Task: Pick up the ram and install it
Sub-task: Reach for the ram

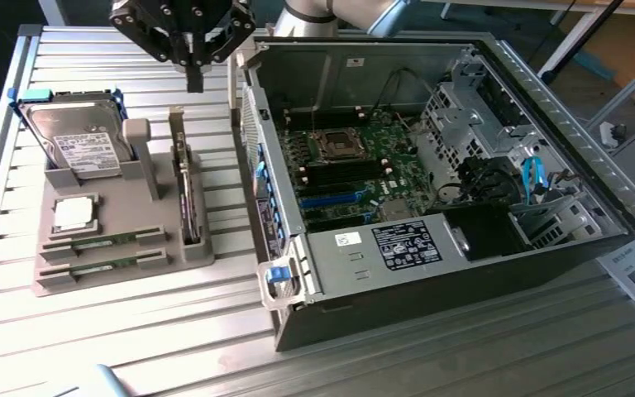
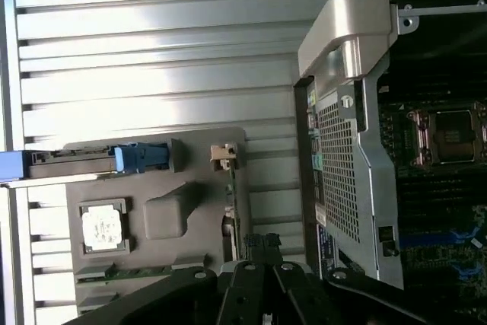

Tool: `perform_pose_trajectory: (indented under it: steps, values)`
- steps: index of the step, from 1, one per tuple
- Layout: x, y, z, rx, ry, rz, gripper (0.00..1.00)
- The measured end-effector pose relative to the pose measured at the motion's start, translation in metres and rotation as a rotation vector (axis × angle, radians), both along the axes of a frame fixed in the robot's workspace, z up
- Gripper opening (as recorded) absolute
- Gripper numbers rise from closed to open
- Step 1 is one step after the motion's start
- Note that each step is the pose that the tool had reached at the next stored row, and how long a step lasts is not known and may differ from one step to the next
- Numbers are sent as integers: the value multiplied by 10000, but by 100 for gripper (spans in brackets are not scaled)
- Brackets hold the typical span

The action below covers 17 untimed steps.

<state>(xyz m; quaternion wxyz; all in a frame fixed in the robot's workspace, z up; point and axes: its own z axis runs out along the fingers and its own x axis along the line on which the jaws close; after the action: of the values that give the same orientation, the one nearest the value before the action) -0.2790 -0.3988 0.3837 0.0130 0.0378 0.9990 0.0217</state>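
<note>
Two ram sticks, thin green boards, lie in slots at the front of a grey holder [image 1: 130, 169]: one ram stick [image 1: 106, 241] behind the other [image 1: 103, 266]. The wrist view shows a ram stick [image 2: 141, 271] beside the silver processor [image 2: 104, 227]. My gripper [image 1: 194, 81] hangs above the table behind the holder's far end, well apart from the sticks. Its black fingers [image 2: 262, 245] are shut together with nothing between them. The open computer case [image 1: 428, 273] lies on the exterior view's right, with the green motherboard [image 1: 350, 161] and its dark memory slots exposed.
The holder also carries a hard drive [image 1: 75, 145] in a blue frame, a silver processor [image 1: 75, 213] and an upright expansion card [image 1: 191, 203]. The case's perforated rear wall [image 2: 338, 165] stands close beside the holder. Ribbed metal table [image 1: 130, 331] surrounds everything.
</note>
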Motion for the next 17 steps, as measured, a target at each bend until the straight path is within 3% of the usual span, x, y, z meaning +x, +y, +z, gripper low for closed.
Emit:
perform_pose_trajectory:
  steps: [4, 9, 14, 17]
  values:
    - [-187, 0, -6, 0, 0, -1, 10]
    - [-582, 0, -27, 1, -1, 0, 10]
    - [-834, 0, -40, 0, -1, -2, 10]
    - [-836, -7, -39, 1, 0, 0, 10]
